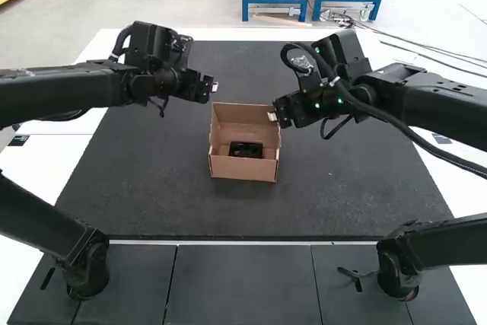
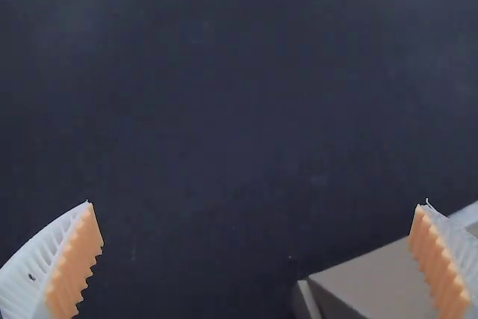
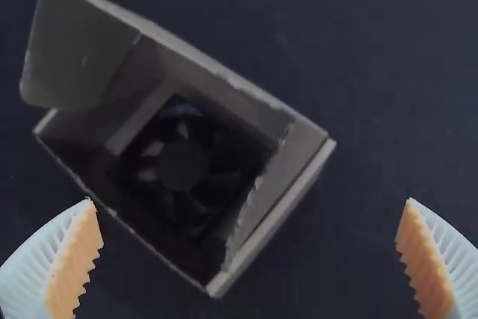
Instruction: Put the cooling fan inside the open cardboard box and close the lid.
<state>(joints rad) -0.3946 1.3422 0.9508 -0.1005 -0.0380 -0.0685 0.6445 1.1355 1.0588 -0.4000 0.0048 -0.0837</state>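
Note:
A small cardboard box (image 1: 243, 153) stands open in the middle of the black mat, its lid flap upright at the back. The black cooling fan (image 1: 246, 148) lies inside it, and the right wrist view looks down on the fan (image 3: 179, 169) in the box (image 3: 299, 162). My left gripper (image 1: 214, 87) hovers above the box's back left corner, open and holding nothing; a corner of the box (image 2: 366, 289) shows between its fingers. My right gripper (image 1: 272, 116) hangs open at the box's back right edge, above the rim.
The black mat (image 1: 152, 165) covers most of the white table (image 1: 456, 188). Both arms stretch in from the sides above the mat.

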